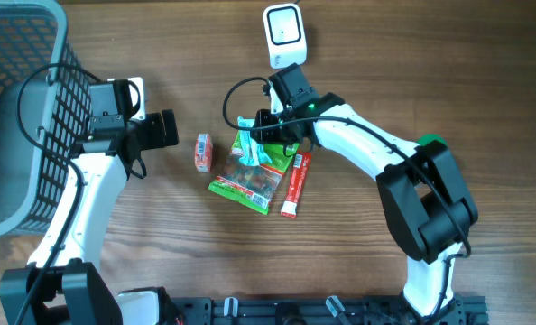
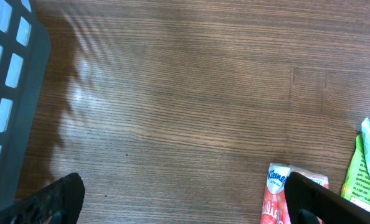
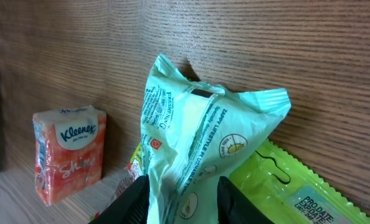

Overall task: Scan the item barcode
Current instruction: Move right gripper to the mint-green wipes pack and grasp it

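A mint-green wipes packet [image 1: 250, 143] lies on top of a small pile in the middle of the table. In the right wrist view the packet [image 3: 197, 137] stands crumpled between my two black fingers. My right gripper [image 1: 270, 135] [image 3: 182, 202] is closing on it from above. The white barcode scanner [image 1: 283, 34] stands at the far edge, just behind the right arm. My left gripper [image 1: 164, 128] [image 2: 185, 208] hangs wide open over bare wood, left of the pile, holding nothing.
A red Kleenex tissue pack [image 1: 202, 152] [image 2: 275, 196] [image 3: 70, 152] lies left of the pile. Under the packet is a bright green snack bag [image 1: 245, 183] [image 3: 297, 186], and a red tube [image 1: 295, 184] lies right of the bag. A grey basket [image 1: 15, 117] [image 2: 10, 93] stands far left.
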`<action>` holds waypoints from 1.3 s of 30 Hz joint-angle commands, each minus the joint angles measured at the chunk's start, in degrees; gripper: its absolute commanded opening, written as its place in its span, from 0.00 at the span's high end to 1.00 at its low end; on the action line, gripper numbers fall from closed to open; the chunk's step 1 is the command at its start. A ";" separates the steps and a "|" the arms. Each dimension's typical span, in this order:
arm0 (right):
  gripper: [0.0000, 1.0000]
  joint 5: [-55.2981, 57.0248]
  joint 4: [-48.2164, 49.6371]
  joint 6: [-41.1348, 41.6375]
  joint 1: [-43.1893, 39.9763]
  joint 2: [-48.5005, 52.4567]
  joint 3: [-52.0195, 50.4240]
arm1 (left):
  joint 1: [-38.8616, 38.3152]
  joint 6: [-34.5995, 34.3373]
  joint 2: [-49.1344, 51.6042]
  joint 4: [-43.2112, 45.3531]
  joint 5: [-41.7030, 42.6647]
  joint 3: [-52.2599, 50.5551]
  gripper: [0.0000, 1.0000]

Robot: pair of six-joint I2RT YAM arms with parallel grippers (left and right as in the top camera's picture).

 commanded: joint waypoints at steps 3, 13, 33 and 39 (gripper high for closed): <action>0.96 -1.44 -0.33 -0.35 0.15 -0.15 -0.55 | 0.31 0.28 -0.83 0.17 -0.35 0.87 0.00; 0.96 0.26 -18.51 -9.64 -12.96 -19.82 -0.55 | 0.31 0.28 -0.83 0.17 -0.33 0.87 0.00; 0.35 8.66 9.35 -17.77 1.16 -8.55 -14.08 | 0.31 0.28 -0.83 0.17 -0.35 0.87 0.00; 0.90 8.68 9.16 -14.64 1.07 -4.66 -14.08 | 0.31 0.28 -0.83 0.15 -0.33 0.87 0.00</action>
